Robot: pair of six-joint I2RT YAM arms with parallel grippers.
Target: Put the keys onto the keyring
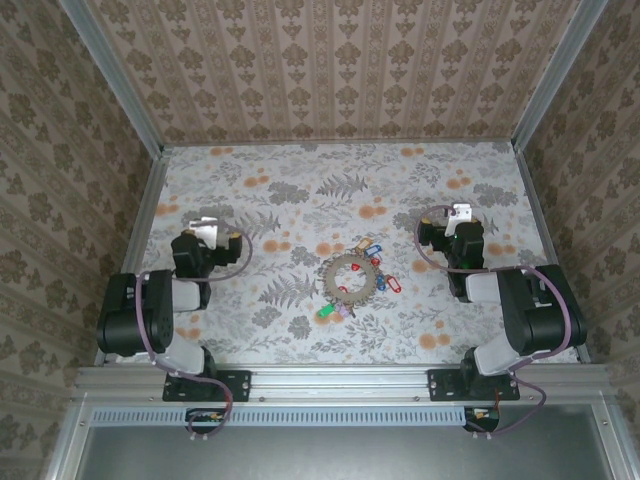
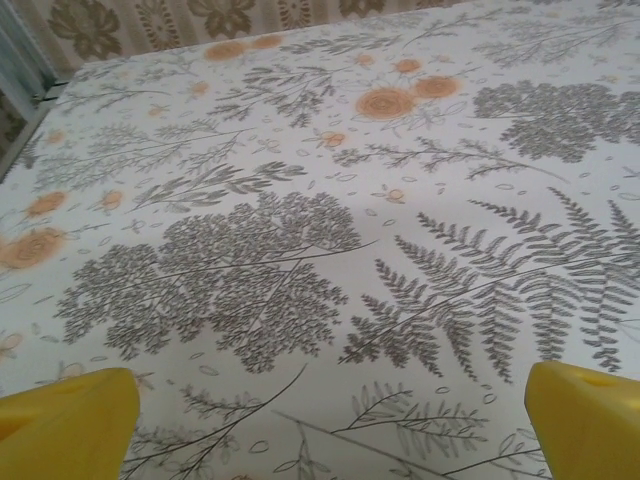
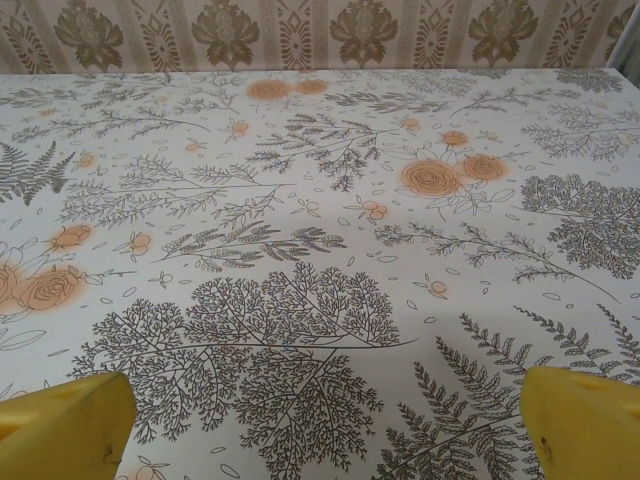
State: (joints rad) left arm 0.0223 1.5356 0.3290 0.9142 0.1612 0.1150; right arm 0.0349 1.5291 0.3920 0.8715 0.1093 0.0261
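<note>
**Overhead view.** Located near the middle of the floral-patterned bench, between the two arms: keyring, lying flat, a toothed wreath of grey-brown metal with coloured tags round its rim. Noted at its far-right edge: keys with small blue and red tags, touching or just beside the loop; cannot tell whether threaded on. Also noted on the rim: blue tag at the right, green tag at the near left. Found left of the keyring and well apart from it: left tool, above bare bench. Found right of the keyring, equally well apart: right tool. Finger spread not readable from this height.

**Left wrist view.** Seen at the two lower corners: yellow left fingers, set wide apart, with patterned bench surface between them. Left tool recorded as fully spread and gripping nothing.

**Right wrist view.** Seen at the two lower corners: yellow right fingers, also wide apart over bare patterned bench. Right tool recorded as fully spread and empty. Along the far edge of the bench: wallpapered wall.
</note>
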